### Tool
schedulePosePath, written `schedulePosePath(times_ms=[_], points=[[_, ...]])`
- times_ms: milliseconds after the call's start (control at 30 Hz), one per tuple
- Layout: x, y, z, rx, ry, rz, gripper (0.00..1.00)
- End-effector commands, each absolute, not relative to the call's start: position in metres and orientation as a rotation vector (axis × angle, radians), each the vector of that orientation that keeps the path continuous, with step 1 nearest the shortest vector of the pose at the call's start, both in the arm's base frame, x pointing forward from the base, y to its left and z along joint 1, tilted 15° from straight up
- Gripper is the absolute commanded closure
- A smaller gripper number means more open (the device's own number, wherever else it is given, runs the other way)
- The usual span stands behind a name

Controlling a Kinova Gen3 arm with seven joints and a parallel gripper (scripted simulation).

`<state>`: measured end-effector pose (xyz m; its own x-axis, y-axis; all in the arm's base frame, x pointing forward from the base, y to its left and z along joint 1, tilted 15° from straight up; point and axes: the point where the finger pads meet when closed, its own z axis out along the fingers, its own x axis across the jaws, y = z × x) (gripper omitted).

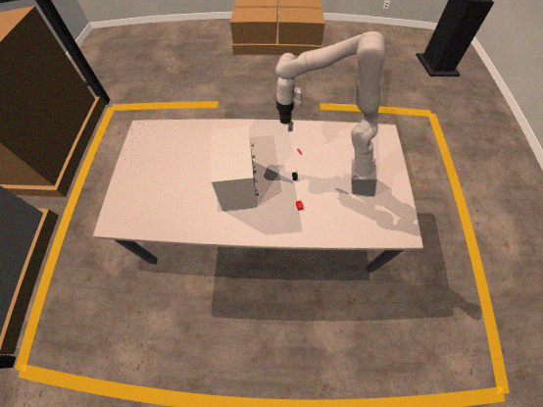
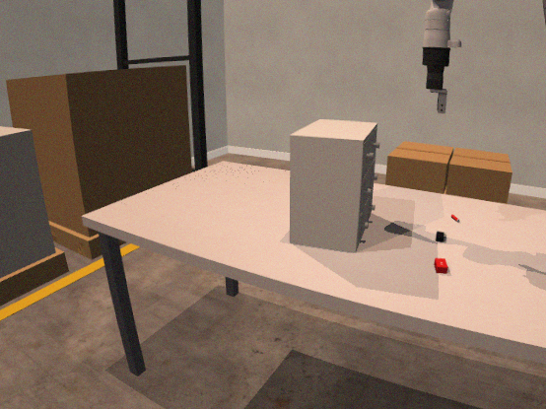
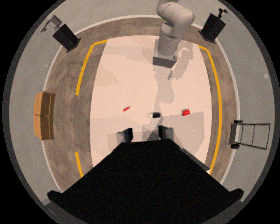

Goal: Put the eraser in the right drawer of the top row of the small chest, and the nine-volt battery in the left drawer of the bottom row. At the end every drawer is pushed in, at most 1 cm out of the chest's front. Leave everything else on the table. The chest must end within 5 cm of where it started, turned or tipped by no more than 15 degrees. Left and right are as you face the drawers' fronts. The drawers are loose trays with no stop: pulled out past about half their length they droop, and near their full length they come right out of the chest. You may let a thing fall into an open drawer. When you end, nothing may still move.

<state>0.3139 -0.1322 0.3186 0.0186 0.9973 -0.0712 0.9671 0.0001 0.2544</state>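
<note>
The small chest (image 1: 230, 154) (image 2: 322, 188) stands upright; its knobbed fronts face the arm's base side. I see the fronts nearly edge-on; no drawer visibly sticks out. A small black-and-white block (image 1: 294, 176) (image 2: 441, 237) (image 3: 156, 115), perhaps the eraser, lies on the table in front of the chest. A red block (image 1: 299, 205) (image 2: 441, 265) (image 3: 186, 113), perhaps the nine-volt battery, lies to one side of it. Both are too small to identify surely. My gripper (image 1: 290, 128) (image 2: 442, 110) (image 3: 145, 132) is open and empty, high above the table and higher than the chest.
A thin red stick-like thing (image 1: 299, 151) (image 2: 454, 218) (image 3: 126, 108) lies on the other side of the black-and-white block. The arm's base (image 1: 364, 185) (image 3: 165, 60) stands on the table (image 1: 162, 207) (image 2: 212, 223) beyond these things. Cardboard boxes (image 1: 277, 23) (image 2: 448, 170) stand on the floor.
</note>
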Motion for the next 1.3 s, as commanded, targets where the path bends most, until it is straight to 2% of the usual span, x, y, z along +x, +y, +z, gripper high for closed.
schedulePosePath(times_ms=[0, 1267], points=[[0.315, -0.132, 0.318, 2.061, 2.046, 0.186, 0.0], [0.328, -0.131, 0.309, 2.003, 2.007, 0.273, 0.0]])
